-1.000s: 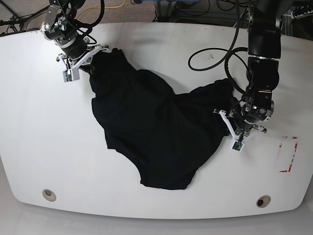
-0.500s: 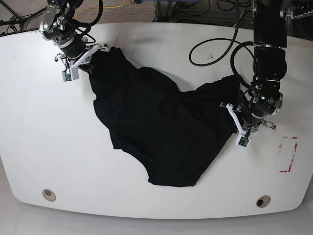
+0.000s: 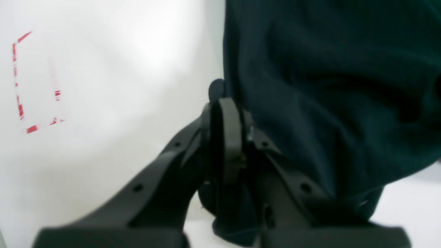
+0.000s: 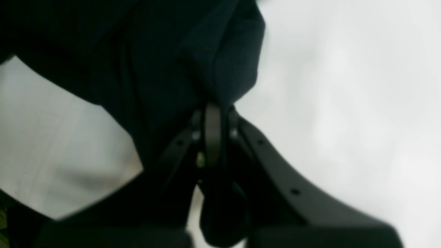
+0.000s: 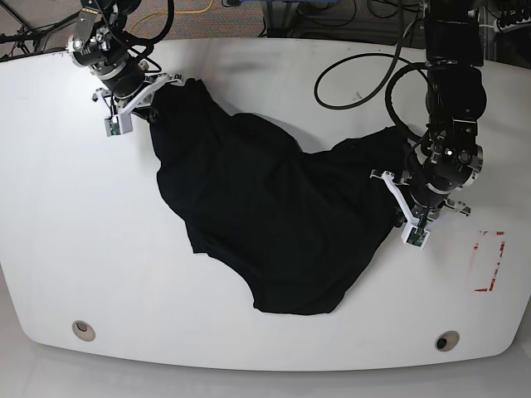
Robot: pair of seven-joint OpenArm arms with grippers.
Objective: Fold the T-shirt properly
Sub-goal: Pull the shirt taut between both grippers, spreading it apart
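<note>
T-shirt (image 5: 265, 215) sprawled crumpled mid-table (image 5: 50, 207), stretched between both arms — left gripper (image 5: 408, 217) pinching its edge near the red tape marks (image 5: 489, 261), right gripper (image 5: 141, 104) clamped on the far corner — left arm's own black cable (image 5: 357, 83) looping in the air

T-shirt (image 5: 265, 215) on table (image 5: 66, 232), between claws.

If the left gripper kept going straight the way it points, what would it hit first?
Likely the T-shirt itself: the left gripper is already shut on its edge, with bare table just beyond; depth is unclear.
</note>
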